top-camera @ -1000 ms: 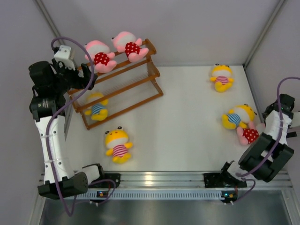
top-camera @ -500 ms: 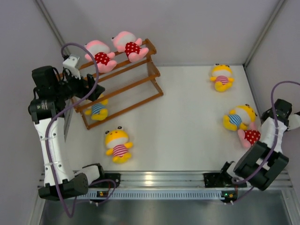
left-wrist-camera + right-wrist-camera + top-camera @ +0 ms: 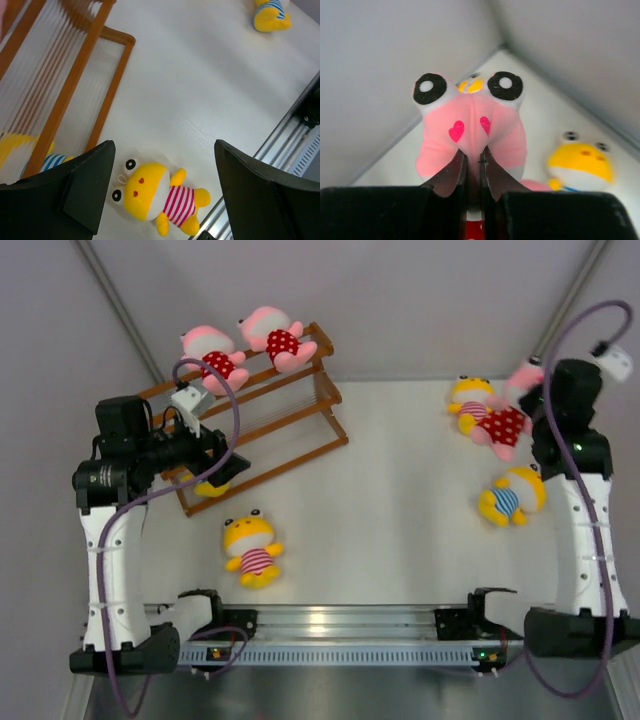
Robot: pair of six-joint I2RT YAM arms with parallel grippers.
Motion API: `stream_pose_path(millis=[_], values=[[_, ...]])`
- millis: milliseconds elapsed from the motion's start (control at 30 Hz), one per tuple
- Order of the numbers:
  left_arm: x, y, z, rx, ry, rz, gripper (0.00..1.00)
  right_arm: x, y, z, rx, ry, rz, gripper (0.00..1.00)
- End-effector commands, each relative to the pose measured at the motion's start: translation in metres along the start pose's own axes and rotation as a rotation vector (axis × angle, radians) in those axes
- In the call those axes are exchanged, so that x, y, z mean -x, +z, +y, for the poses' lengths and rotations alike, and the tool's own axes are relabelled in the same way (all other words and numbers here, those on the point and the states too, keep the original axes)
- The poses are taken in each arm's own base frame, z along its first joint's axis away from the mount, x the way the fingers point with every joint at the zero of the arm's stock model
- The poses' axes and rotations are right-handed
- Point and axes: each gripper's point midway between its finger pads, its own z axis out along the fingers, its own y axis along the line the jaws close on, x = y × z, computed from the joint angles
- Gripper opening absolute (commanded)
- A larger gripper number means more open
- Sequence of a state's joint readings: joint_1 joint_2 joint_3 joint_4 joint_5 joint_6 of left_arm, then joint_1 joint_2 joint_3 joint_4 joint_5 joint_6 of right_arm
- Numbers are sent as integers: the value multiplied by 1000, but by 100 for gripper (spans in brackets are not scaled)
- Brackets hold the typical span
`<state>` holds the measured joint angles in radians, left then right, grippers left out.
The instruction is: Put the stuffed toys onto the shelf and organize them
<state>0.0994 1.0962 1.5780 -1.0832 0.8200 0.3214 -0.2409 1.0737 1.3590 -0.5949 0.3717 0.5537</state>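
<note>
The right hand (image 3: 473, 162) is clamped on a pink toy (image 3: 472, 125). The left hand (image 3: 162, 150) gapes wide, empty, over a yellow toy (image 3: 150, 192).

Three pink plush animals in red white-dotted dresses (image 3: 205, 348), four yellow plush animals in striped shirts (image 3: 252, 545), one brown wooden three-tier shelf (image 3: 295, 420).

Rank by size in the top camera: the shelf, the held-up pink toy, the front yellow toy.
1. The wooden shelf.
2 and 3. The pink toy in the right pincer and the front yellow toy look alike; the pink one hangs nearer the camera.
</note>
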Motion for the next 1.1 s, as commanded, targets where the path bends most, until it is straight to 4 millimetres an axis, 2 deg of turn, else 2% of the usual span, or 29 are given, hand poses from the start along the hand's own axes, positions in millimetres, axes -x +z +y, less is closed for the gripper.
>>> stream_pose_path(millis=[0,33,67,100,133,167,200,233,267,333,367,400,533,733,967,1067], values=[[1,-3,-36,-111,106,-7,86,-64,-27,127,272,-216,205,0],[1,-5,-39,-114,120,-9,86,-80,-36,151,305,-254,237,0],[2,-6,-45,-119,138,-10,86,-106,-64,184,397,-305,290,0],[1,-7,-49,-123,146,-9,86,-115,-70,212,429,-320,306,0],[0,-7,-48,-116,151,-8,87,-124,-82,227,461,-336,319,0],[-2,-8,-49,-107,155,-5,87,-139,-110,250,543,-352,345,0],[-3,-9,-48,-98,158,0,87,-145,-120,269,583,-351,355,0],[-4,-9,-49,-96,159,1,89,-152,-132,279,614,-354,368,0],[-6,-9,-50,-99,160,2,90,-163,-155,293,669,-359,392,0],[-6,-9,-52,-108,153,3,91,-174,-178,313,741,-359,420,0],[-6,-8,-52,-108,140,4,96,-185,-201,322,794,-369,446,0],[-6,-7,-51,-105,134,9,98,-193,-214,332,835,-370,471,0],[-7,-4,-49,-112,149,11,98,-213,-269,351,957,-347,533,0],[2,-3,-47,-109,153,-3,98,-221,-320,371,1074,-274,564,0],[17,-2,-51,-130,147,-52,99,-224,-353,387,1135,-228,559,0],[19,2,-44,-109,137,-55,99,-224,-366,392,1163,-202,561,0]])
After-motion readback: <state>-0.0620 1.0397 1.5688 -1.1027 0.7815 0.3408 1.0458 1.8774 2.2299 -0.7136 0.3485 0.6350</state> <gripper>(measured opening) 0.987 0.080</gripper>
